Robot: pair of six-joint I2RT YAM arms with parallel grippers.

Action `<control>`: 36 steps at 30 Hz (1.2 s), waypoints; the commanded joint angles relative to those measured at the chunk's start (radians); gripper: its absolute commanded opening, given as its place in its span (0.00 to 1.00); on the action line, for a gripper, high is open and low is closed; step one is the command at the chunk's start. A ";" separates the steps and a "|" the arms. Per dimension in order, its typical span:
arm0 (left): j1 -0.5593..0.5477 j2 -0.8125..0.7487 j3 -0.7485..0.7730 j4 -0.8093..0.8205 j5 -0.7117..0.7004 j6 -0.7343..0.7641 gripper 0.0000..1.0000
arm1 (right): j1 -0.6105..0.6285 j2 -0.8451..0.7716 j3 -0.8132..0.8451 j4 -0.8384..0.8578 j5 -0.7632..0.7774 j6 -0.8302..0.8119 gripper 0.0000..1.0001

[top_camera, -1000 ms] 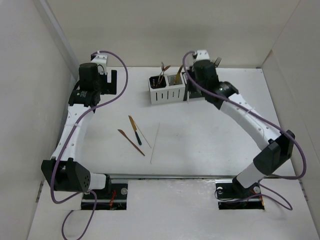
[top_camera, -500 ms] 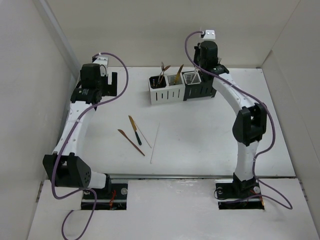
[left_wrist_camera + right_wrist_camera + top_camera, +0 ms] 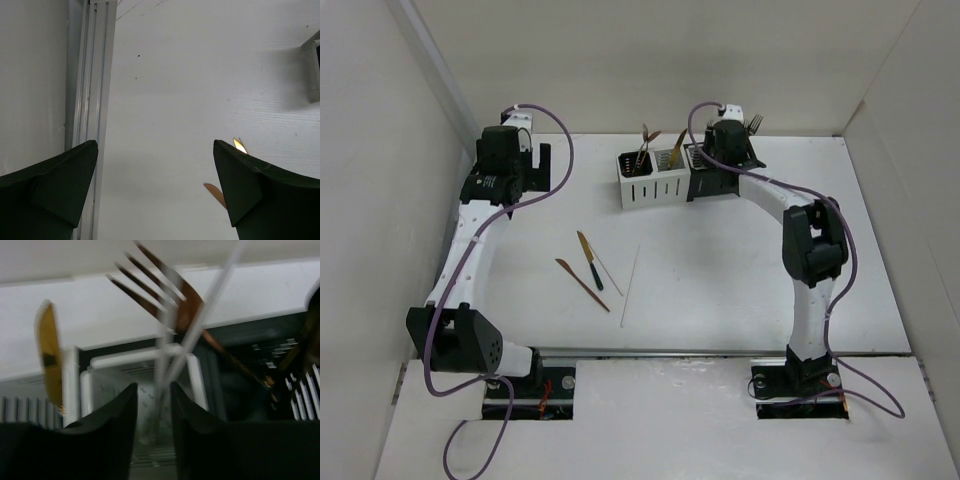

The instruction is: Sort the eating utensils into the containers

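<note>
The white container pair [image 3: 648, 182] and the black pair [image 3: 718, 185] stand in a row at the back. My right gripper [image 3: 705, 165] hangs over them. In the right wrist view its fingers [image 3: 152, 387] are nearly closed around blurred white chopsticks [image 3: 200, 315] that reach into a white compartment [image 3: 140, 360]. A copper fork [image 3: 170, 290] and a gold utensil [image 3: 50, 350] stand nearby. On the table lie a dark-handled gold knife [image 3: 588, 260], a copper knife [image 3: 582, 284] and a white chopstick [image 3: 630, 272]. My left gripper [image 3: 545, 165] is open and empty [image 3: 155, 150].
White walls close in the table on the left, back and right. An aluminium rail [image 3: 92, 75] runs along the left wall. The tips of the gold knife [image 3: 240, 145] and copper knife [image 3: 214, 192] show beside my left gripper's right finger. Purple cables loop over both arms.
My right arm swung up high above the containers half a second ago and has come back down onto them. The left arm and the utensils on the table have hardly moved.
</note>
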 commanded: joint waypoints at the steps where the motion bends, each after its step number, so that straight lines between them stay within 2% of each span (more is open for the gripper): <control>1: 0.006 -0.006 0.053 0.007 -0.016 -0.017 1.00 | 0.007 -0.059 -0.058 0.084 -0.089 0.032 0.40; 2: 0.006 -0.006 0.053 0.016 -0.016 -0.017 1.00 | 0.007 -0.100 -0.077 0.084 -0.089 0.032 0.51; 3: 0.006 -0.006 0.053 0.016 -0.016 -0.017 1.00 | 0.007 -0.125 -0.094 0.084 -0.089 0.032 0.55; 7: 0.006 -0.006 0.053 0.025 -0.006 -0.017 1.00 | 0.007 -0.281 -0.144 0.050 -0.090 0.018 0.58; 10: 0.006 -0.006 0.053 0.025 -0.006 -0.017 1.00 | -0.033 -0.361 -0.107 -0.098 -0.090 0.009 0.58; 11: 0.006 -0.006 0.044 0.034 -0.006 -0.017 1.00 | -0.072 -0.362 -0.054 -0.216 -0.090 0.009 0.58; 14: 0.006 -0.015 0.034 0.034 0.017 -0.017 1.00 | -0.160 -0.294 0.080 -0.411 -0.101 -0.006 0.58; 15: 0.006 -0.015 0.034 0.034 0.026 -0.017 0.97 | -0.182 -0.242 0.109 -0.511 -0.101 -0.017 0.60; 16: 0.006 -0.015 0.034 0.034 0.027 -0.017 0.95 | -0.202 -0.215 0.140 -0.551 -0.115 -0.034 0.70; 19: 0.006 -0.069 0.038 0.084 0.149 0.057 0.93 | -0.263 -0.107 0.250 -0.657 -0.198 -0.072 0.80; 21: 0.006 -0.081 0.028 0.117 0.275 0.117 1.00 | -0.281 -0.072 0.290 -0.657 -0.239 -0.093 0.80; 25: -0.003 -0.058 0.101 0.140 0.373 0.121 1.00 | -0.306 -0.039 0.288 -0.584 -0.331 -0.144 0.80; 28: -0.003 0.031 0.201 0.067 0.490 0.179 1.00 | -0.315 -0.029 0.257 -0.523 -0.449 -0.170 0.76; 30: -0.003 0.055 0.217 0.045 0.534 0.190 1.00 | -0.315 -0.020 0.246 -0.507 -0.475 -0.181 0.76; 34: -0.003 0.089 0.208 -0.003 0.579 0.176 1.00 | -0.315 -0.019 0.176 -0.420 -0.485 -0.150 0.68; 36: -0.003 0.089 0.186 -0.026 0.590 0.167 1.00 | -0.315 0.014 0.175 -0.420 -0.460 -0.140 0.60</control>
